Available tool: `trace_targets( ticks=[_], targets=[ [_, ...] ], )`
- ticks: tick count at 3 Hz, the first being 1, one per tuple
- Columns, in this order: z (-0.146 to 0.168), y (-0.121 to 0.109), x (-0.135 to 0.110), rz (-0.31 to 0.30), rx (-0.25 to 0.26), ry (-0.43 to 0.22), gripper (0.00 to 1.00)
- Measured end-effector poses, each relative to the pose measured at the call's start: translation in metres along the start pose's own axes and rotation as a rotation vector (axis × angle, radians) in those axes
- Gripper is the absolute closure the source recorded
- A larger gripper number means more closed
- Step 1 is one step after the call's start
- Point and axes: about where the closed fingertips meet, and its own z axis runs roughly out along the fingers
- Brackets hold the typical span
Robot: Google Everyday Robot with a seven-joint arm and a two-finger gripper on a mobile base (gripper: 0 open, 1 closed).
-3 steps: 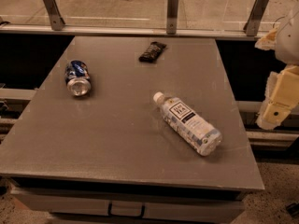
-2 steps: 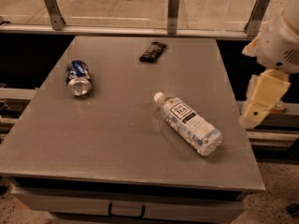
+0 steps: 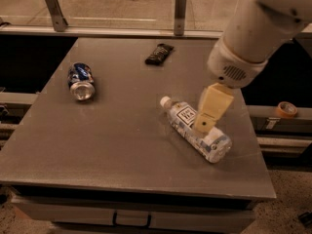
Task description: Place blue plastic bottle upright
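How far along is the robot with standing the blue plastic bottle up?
Early. Done: only the approach. In hand: the gripper is open above the blue plastic bottle, nothing grasped yet. Left: the bottle lies on its side on the table, so lifting and standing it remain.

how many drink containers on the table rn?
2. A blue can on its side at the table's left; the blue plastic bottle on its side right of centre, the gripper over its middle.
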Motion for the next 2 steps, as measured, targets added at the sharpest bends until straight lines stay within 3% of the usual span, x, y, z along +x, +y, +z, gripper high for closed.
trace_targets(
  ticks=[2],
  targets=[
    [0.056,0.031,-0.042,0.085,-0.045,-0.025,0.0]
  ],
)
